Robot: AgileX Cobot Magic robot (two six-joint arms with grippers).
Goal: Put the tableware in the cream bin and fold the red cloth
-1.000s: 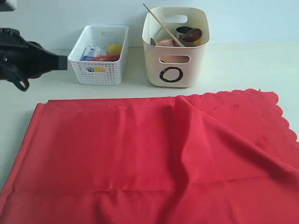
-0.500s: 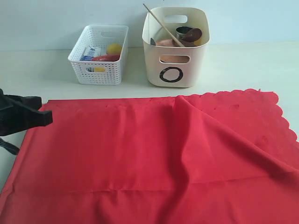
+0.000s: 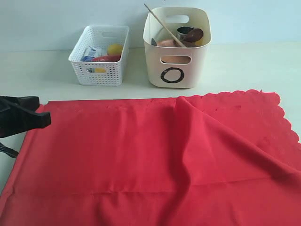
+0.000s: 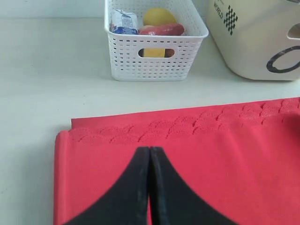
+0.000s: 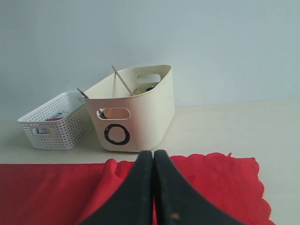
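Seen packed into the cream bin [image 3: 176,52], upper centre of the exterior frame: a chopstick [image 3: 162,26] slanting out over the rim, with a dark spoon [image 3: 195,34] and a steel cup [image 3: 184,31] beside it. Judged done with the tableware, none of it visible on the table [image 3: 244,66].

Left to do: folding the red cloth [image 3: 141,155], spread across the lower half of the frame, flat but for one diagonal ridge from centre toward lower right, scalloped edge at right. In the left wrist view, a second layer showing just past the top one at the corner, so possibly doubled once already.

Poised at the cloth's upper-left corner: left gripper [image 3: 44,118], jaws pressed together, nothing between them; no contact with the fabric. Right gripper [image 5: 153,153] likewise closed and empty, outside the exterior frame.

Bare table between the cloth's far edge and both containers; white lattice basket [image 3: 99,54] at upper left, well apart from the corner. Near edge cut off by the frame's bottom, room there not to be judged.
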